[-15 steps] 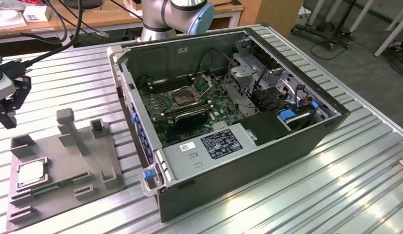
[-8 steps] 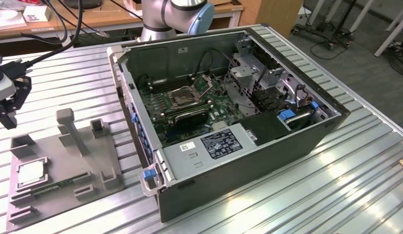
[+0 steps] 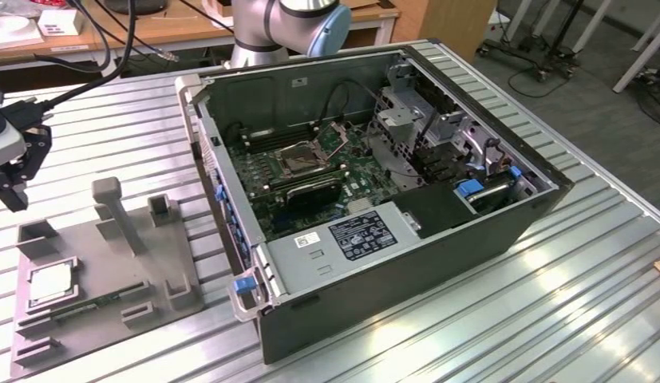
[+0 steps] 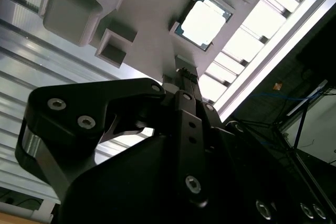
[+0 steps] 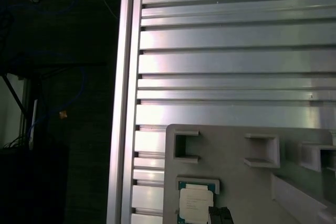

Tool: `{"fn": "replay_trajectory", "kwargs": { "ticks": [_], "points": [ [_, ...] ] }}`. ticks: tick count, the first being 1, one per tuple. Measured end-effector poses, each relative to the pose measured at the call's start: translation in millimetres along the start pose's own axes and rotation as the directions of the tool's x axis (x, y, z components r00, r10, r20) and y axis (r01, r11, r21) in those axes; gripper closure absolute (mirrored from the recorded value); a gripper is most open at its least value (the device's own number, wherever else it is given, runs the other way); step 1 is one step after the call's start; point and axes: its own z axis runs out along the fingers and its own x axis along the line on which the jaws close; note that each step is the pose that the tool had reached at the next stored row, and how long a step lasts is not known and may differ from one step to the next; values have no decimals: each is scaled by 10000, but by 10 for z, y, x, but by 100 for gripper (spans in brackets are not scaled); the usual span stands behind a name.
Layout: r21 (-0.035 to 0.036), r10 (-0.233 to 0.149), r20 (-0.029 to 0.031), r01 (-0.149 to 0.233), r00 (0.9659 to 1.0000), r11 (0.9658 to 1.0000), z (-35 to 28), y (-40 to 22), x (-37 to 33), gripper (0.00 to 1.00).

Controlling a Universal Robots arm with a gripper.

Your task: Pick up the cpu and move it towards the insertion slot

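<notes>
One gripper (image 3: 13,201), mine: fingers drawn together with nothing between them, hanging above the far end of the grey tray (image 3: 96,267), clear of it.

One cpu (image 3: 51,285), silvery top up, seated in the tray's square recess, near a green memory stick (image 3: 90,306). In both wrist views it lies just ahead of my fingertips, untouched.

One insertion slot (image 3: 305,160), dark centre in a shiny metal frame, on the green motherboard (image 3: 357,179) inside the open computer case (image 3: 415,271). It is well apart from the cpu, toward the exterior view's right.

One table (image 3: 543,303) of ribbed aluminium slats, bearing tray and case.

Behind it: wooden desk (image 3: 191,28), loose cables, grey floor.
</notes>
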Motion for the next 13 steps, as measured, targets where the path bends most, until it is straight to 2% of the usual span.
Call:
{"fn": "replay_trajectory", "kwargs": {
  "ticks": [13],
  "points": [
    [0,0,-1,0,10000,10000,107,-4,0,90]
  ]
}}
